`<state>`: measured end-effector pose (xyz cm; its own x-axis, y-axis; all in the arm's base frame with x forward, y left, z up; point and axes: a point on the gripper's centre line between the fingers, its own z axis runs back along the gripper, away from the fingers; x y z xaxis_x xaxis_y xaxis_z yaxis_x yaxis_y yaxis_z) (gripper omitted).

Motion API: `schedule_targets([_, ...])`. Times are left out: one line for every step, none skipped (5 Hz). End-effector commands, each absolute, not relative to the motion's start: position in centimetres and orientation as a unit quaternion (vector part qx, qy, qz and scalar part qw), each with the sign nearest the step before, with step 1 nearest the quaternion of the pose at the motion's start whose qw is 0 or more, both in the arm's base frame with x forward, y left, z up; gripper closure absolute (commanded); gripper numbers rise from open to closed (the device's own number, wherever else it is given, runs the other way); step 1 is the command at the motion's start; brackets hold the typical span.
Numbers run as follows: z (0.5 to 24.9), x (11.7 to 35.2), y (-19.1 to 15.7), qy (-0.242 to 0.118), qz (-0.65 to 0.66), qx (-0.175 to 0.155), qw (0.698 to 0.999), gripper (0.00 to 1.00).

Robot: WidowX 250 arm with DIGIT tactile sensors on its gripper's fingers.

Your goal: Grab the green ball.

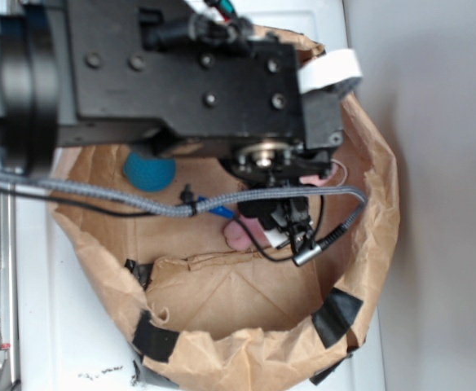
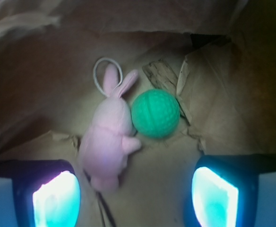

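- Wrist view: the green ball (image 2: 155, 113) is seen on the floor of the brown paper bag (image 2: 223, 109), touching the right side of the pink plush bunny (image 2: 108, 137).
- The gripper (image 2: 135, 196) is held above both with its fingers (image 2: 55, 196) spread wide apart; nothing is gripped.
- Exterior view: a blue ball (image 1: 149, 171) is seen at the bag's left inner wall, partly hidden by the arm (image 1: 181, 73).
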<state>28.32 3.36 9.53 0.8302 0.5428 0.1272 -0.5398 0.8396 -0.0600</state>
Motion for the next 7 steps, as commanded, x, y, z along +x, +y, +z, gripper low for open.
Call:
schedule_targets([7.9,28.6,6.1,-0.128,0.376,-0.007,0.918,0.0])
schedule_targets([6.9,30.6,6.3,-0.14,0.402,-0.01,0.905,0.0])
schedule_targets([6.3,32.4,5.7,-0.148,0.419,-0.01,0.896,0.0])
schedule_targets([5.2,33.1,5.0,-0.151,0.415,0.003,0.897,0.0])
schedule_targets([4.6,32.9,5.1,-0.137,0.41,0.008,0.902,0.75])
schedule_targets([4.7,32.9,5.4,-0.124,0.423,0.013,0.898,1.0])
schedule_targets([5.3,32.5,5.3,-0.13,0.42,0.008,0.898,1.0])
